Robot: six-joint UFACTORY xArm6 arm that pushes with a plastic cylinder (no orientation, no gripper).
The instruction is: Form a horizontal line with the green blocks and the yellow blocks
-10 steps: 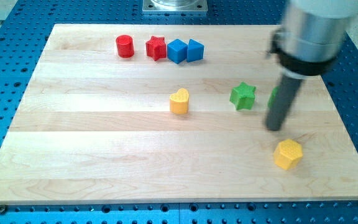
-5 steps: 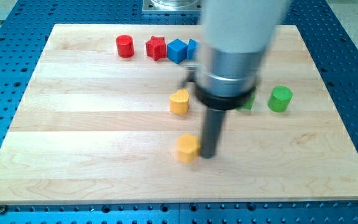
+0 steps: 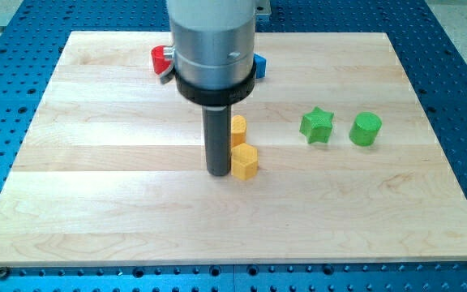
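Observation:
My tip (image 3: 218,173) rests on the board right at the left side of a yellow hexagonal block (image 3: 245,161). A second yellow block (image 3: 238,128), its shape partly hidden by the rod, sits just above the hexagon, close to or touching it. A green star block (image 3: 316,125) and a green cylinder (image 3: 366,129) stand side by side to the right, in a near-level row. The yellow hexagon lies a little lower than the green pair.
A red cylinder (image 3: 160,58) and a blue block (image 3: 259,66) peek out from behind the arm's body near the view's top; the other blocks there are hidden. The wooden board (image 3: 96,203) lies on a blue perforated table.
The yellow hexagon has travelled from the lower right to the middle, now just below the other yellow block. My tip has moved left and now stands on the hexagon's left side.

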